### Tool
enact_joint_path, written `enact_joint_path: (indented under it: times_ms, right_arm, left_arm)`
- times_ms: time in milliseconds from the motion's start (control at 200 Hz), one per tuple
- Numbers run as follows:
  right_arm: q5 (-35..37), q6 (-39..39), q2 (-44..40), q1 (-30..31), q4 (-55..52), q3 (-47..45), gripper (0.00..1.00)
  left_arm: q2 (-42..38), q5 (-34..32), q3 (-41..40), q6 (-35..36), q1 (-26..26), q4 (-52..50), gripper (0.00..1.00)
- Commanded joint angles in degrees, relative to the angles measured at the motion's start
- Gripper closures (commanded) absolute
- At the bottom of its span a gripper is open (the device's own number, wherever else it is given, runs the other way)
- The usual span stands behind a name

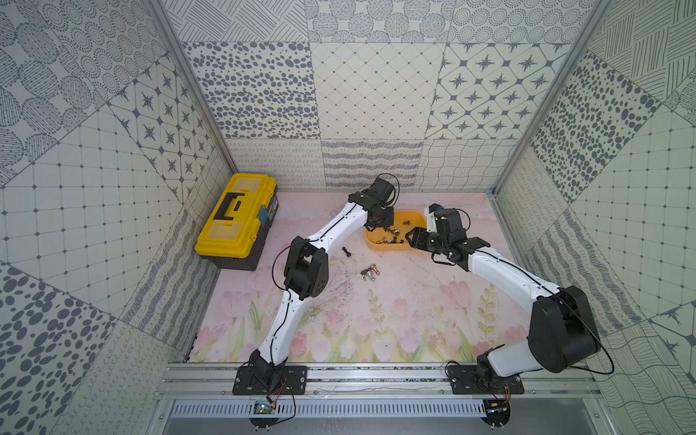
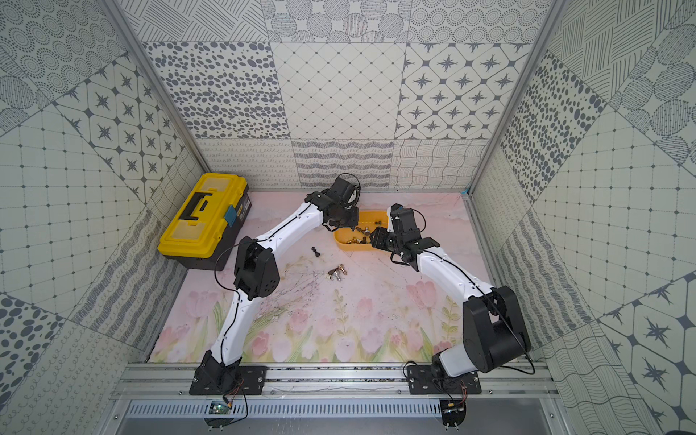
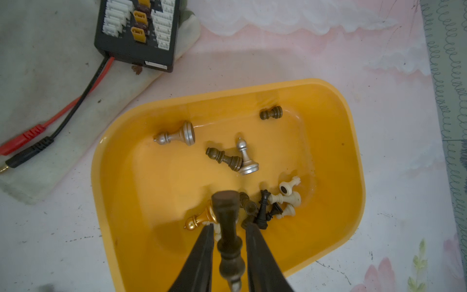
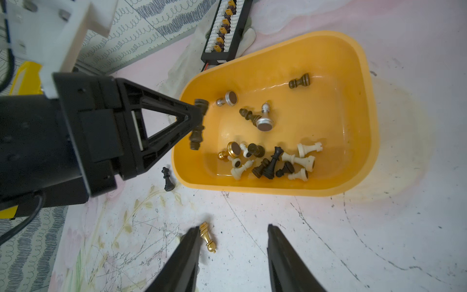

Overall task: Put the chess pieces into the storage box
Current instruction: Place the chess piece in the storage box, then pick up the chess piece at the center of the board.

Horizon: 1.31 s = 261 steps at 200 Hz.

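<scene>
Hazard noted: the dark brown piece (image 3: 227,217) sits between the jaws of the left gripper (image 3: 228,226), at lower centre of the left wrist view. It is above the storage box (image 3: 252,88) and directly over a heap of chess pieces (image 3: 265,209) lying in it. In the right wrist view it hangs close to the box's left rim.

Judged risk: dropped from here it may strike heap or rim, roll on its round base and hop onto the mat (image 4: 328,240), where a black piece (image 4: 167,179) and a gold piece (image 4: 207,237) lie loose.

The jaws stand narrowly parted. Yellow shows either side of the stem, so I cannot tell whether they grip.

The right gripper (image 4: 233,227), bottom centre, stands wide and empty, the gold piece just beside one finger. Both arms crowd the box, so contact is possible.
</scene>
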Motion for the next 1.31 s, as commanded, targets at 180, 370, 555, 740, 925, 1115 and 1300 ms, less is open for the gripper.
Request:
enact_joint_path:
  times_ms: [180,370,555,740,925,1115,1300]
  right_arm:
    - [-0.37,-1.98,-2.57,3.85,-1.35,1.27,0.52]
    - [0.82,-3.69,-3.47,8.36,-2.22,2.01,0.52]
    - [-0.64,-9.12,1.72,15.84,-0.30,3.28,0.54]
    - [-0.38,-5.34,8.79,16.43,4.54,2.37,0.65]
    - [1.22,-0.94,15.55,16.88,5.96,3.05,0.62]
    - [3.85,0.92,18.95,17.34,5.38,3.71,0.55]
    - [6.61,-0.13,22.55,18.59,2.14,6.19,0.54]
  left_arm:
    - [-5.18,-1.75,-3.92,1.71,0.24,-3.12,0.66]
    - [-13.63,-2.44,-11.19,1.80,0.23,-2.39,0.66]
    - [-27.84,-4.43,-28.16,2.00,0.24,-0.11,0.66]
    - [-42.47,-3.82,-47.80,0.13,0.29,1.42,0.67]
    - [-52.89,1.15,-63.94,-4.13,0.24,5.20,0.69]
    - [-56.81,0.70,-70.14,-5.64,0.23,6.12,0.69]
    - [-55.73,1.03,-68.87,-4.97,0.24,5.41,0.69]
